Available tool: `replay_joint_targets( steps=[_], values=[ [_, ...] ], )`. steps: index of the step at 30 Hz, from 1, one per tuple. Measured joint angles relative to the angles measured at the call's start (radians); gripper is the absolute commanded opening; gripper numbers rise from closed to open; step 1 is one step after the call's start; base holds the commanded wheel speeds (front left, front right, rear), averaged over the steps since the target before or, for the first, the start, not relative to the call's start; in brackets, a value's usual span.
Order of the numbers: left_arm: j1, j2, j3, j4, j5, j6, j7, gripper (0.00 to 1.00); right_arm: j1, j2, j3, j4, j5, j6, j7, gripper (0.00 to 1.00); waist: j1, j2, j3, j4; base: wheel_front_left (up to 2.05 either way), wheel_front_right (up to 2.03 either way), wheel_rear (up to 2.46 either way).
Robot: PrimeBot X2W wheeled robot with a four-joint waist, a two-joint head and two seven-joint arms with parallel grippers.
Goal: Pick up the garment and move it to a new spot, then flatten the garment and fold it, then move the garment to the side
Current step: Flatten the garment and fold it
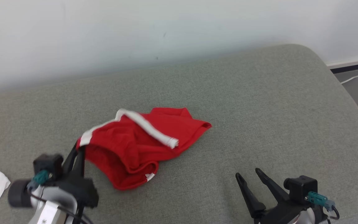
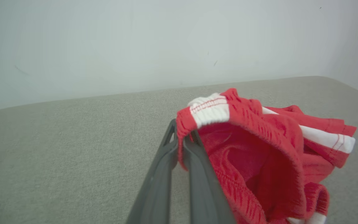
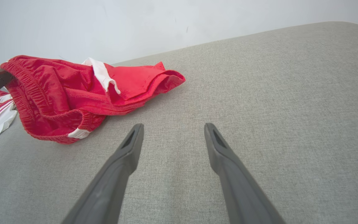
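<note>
Jaws of the left gripper (image 1: 79, 149) pinch the waistband (image 2: 210, 110), likely the firmest hold on light, limp red shorts (image 1: 135, 146); the right gripper (image 1: 250, 174) hovers, jaws spread, empty.

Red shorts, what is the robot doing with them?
The robot's left hand is shut on the red shorts at their waistband, holding that edge up while the rest lies crumpled on the grey cushion. Its right hand is open and empty, off to the right of the shorts. Nothing is flattened or folded yet.
</note>
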Motion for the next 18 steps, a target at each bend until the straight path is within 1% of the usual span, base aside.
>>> replay_joint_targets(
  steps=[2, 3, 4, 5, 10, 14, 18],
  values=[
    [0.037, 0.011, 0.007, 0.012, -0.007, 0.0, 0.009, 0.0, 0.012, -0.005, 0.0, -0.001, 0.0, 0.0, 0.0, 1.0, 0.0, 0.0, -0.006, 0.002, 0.0, 0.0, 0.0],
    [0.049, 0.012, 0.006, 0.02, -0.014, 0.0, 0.014, 0.14, 0.015, -0.007, -0.001, 0.0, 0.0, 0.0, 0.0, 1.0, -0.0001, -0.0001, -0.008, 0.003, 0.0, 0.0, 0.0],
    [0.056, 0.012, 0.004, 0.03, -0.018, 0.0, 0.021, 0.72, 0.016, -0.009, -0.002, -0.001, 0.0, 0.0, 0.0, 1.0, 0.0, 0.0, -0.01, 0.004, 0.0, 0.0, 0.0],
    [0.062, 0.011, 0.005, 0.033, -0.021, 0.0, 0.027, 1.0, 0.016, -0.01, -0.001, -0.002, 0.0, 0.0, 0.001, 1.0, 0.0, 0.0, -0.011, 0.004, 0.0, 0.0, 0.0],
    [0.072, 0.003, 0.015, 0.051, -0.043, 0.0, 0.046, 1.0, 0.015, -0.009, 0.007, -0.006, 0.0, 0.0, 0.009, 1.0, 0.0, 0.0, -0.01, 0.002, 0.0, 0.0, 0.0],
    [0.083, 0.004, 0.001, 0.06, -0.049, 0.0, 0.078, 1.0, 0.014, -0.01, 0.008, -0.008, 0.0, 0.0, 0.009, 1.0, 0.0, 0.0, -0.01, 0.001, 0.0, 0.0, 0.0],
    [0.115, 0.024, 0.015, 0.071, -0.05, 0.0, 0.097, 1.0, 0.014, -0.012, 0.008, -0.008, 0.0, 0.0, 0.01, 1.0, -0.0001, 0.0, -0.013, 0.001, 0.0, 0.0, 0.0]
  ],
)
